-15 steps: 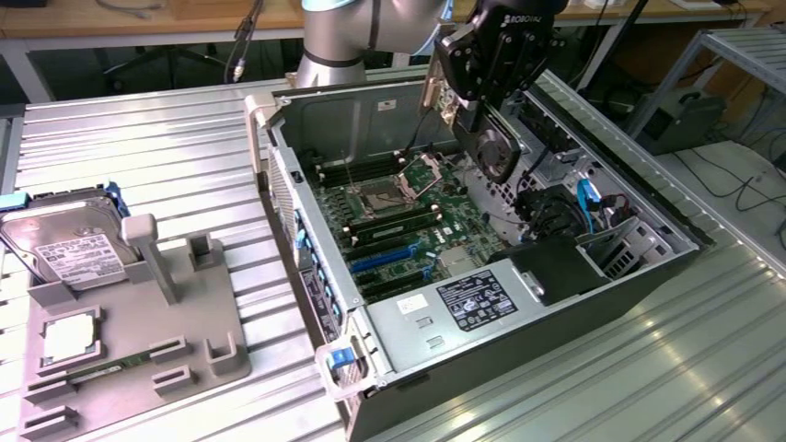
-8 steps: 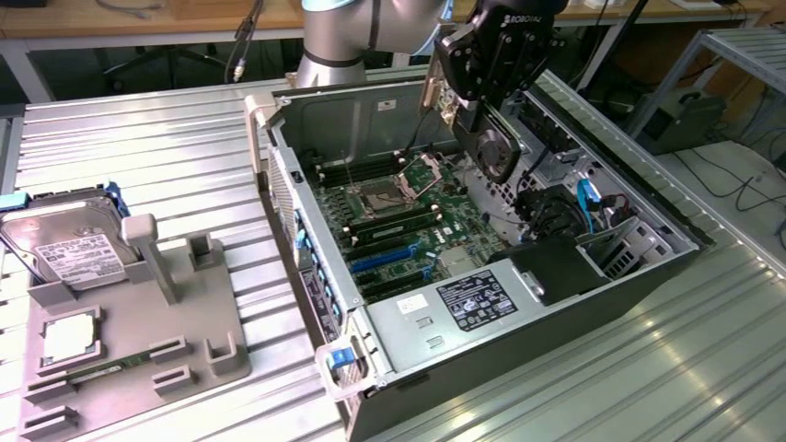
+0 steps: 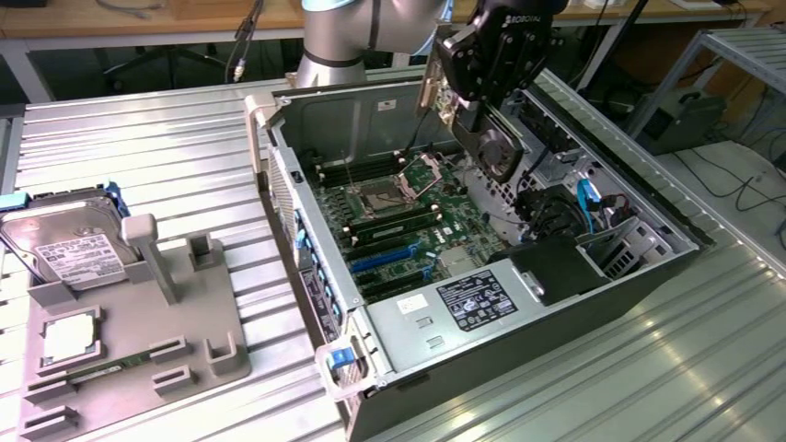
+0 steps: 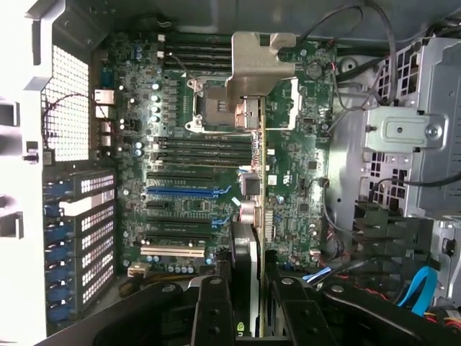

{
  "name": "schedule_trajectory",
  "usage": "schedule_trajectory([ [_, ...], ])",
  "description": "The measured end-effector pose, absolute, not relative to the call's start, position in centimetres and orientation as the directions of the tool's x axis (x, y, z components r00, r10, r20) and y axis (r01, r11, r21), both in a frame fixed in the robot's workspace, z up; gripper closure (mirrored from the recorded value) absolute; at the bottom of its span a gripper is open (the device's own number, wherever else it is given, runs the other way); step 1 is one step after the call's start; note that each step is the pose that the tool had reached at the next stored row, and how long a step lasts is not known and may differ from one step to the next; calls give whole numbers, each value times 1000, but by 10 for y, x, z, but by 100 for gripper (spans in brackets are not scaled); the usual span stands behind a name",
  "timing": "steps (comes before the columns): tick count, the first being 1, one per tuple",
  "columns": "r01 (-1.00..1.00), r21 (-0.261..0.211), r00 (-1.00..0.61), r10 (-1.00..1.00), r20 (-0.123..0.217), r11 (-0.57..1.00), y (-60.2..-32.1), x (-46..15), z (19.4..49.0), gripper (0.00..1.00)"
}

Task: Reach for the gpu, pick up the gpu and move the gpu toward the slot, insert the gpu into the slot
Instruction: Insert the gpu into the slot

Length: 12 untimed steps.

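My gripper [image 3: 474,109] hangs above the open computer case and is shut on the gpu [image 3: 494,147], a dark card with a round fan on its face and a silver bracket at its far end. The card is held on edge, clear of the green motherboard [image 3: 461,221]. In the wrist view the gpu [image 4: 253,216] runs edge-on between my black fingers [image 4: 212,310], and its silver bracket [image 4: 256,65] covers part of the CPU socket. The slot [image 4: 180,192], a long blue strip, lies on the board beside the card's line, apart from it. The blue slot [image 3: 381,262] sits toward the case's near side.
The CPU socket [image 3: 383,198] and black memory slots lie mid-board. The power supply [image 3: 473,299] lies along the case's near side; a drive cage [image 4: 403,137] and a blue cable [image 3: 587,198] crowd the right side. On the exterior view's left, a grey fixture [image 3: 184,341] holds a hard drive [image 3: 68,249].
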State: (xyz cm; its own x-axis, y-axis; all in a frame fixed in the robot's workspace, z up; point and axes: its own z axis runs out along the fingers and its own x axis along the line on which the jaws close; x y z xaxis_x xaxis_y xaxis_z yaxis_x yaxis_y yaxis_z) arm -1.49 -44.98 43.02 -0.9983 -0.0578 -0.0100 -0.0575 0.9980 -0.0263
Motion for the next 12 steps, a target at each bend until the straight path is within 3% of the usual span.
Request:
schedule_trajectory([
  [12,-213,-26,-977,-213,-10,977,-450,-15,430,73],
])
